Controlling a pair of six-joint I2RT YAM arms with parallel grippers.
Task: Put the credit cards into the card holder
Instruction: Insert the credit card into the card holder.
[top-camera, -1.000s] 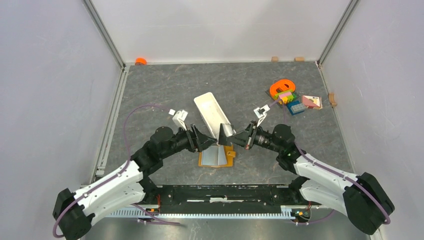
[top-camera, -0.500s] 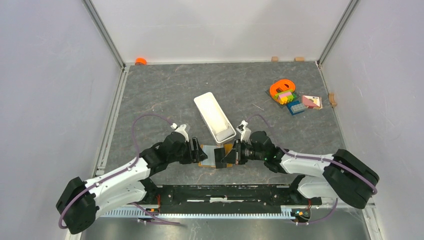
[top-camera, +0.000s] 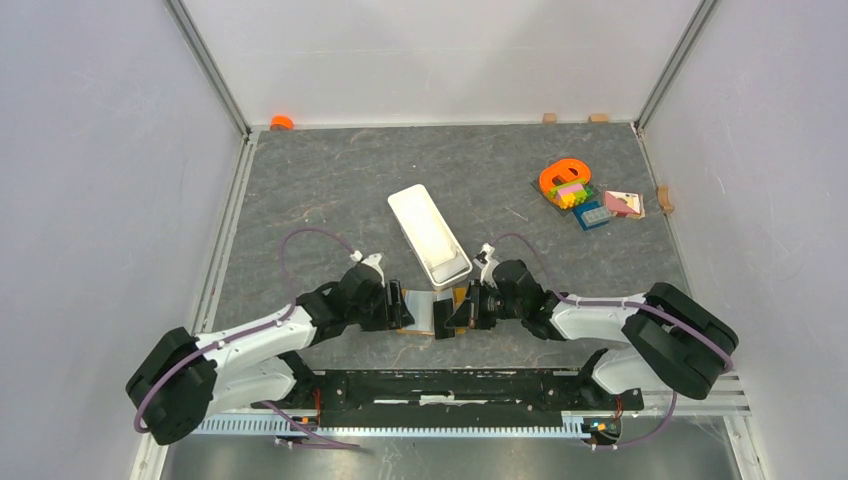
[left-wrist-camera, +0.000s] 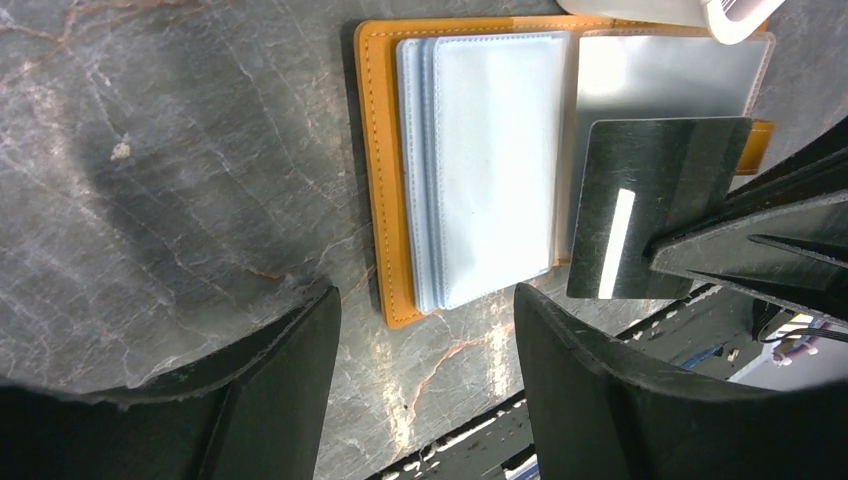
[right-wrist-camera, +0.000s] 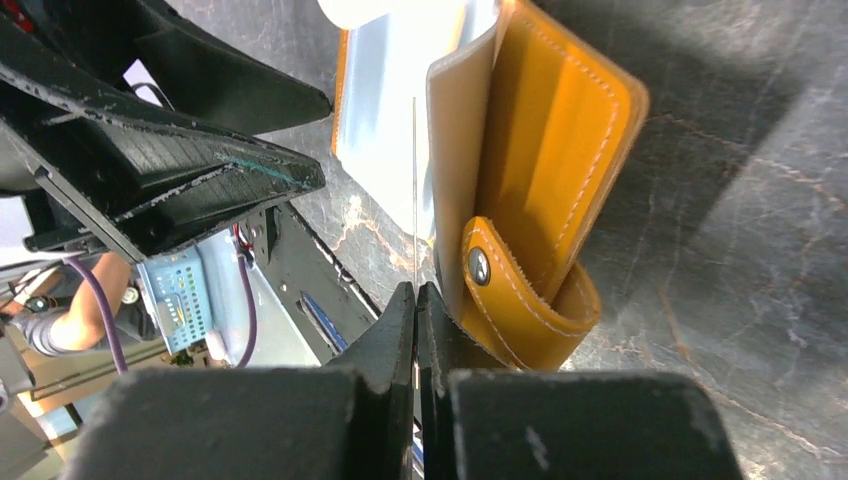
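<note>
Now: dark card (left-wrist-camera: 650, 210) pinched at the open card holder (left-wrist-camera: 495, 170)

Right hand (right-wrist-camera: 415, 292) is clamped on the card, which juts ahead of its fingertips over the holder's nearer half. The holder lies open on the table (left-wrist-camera: 180, 150) between both hands. Left hand (left-wrist-camera: 425, 310), fingers apart, hangs over the half nearest it.

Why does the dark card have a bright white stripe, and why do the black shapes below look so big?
Left wrist view: the stripe on the dark glossy card is probably lamp glare, not print; the fingers of the left gripper loom because they sit close to the lens. Right wrist view: the orange-tan leather card holder shows a soft sheen.
</note>
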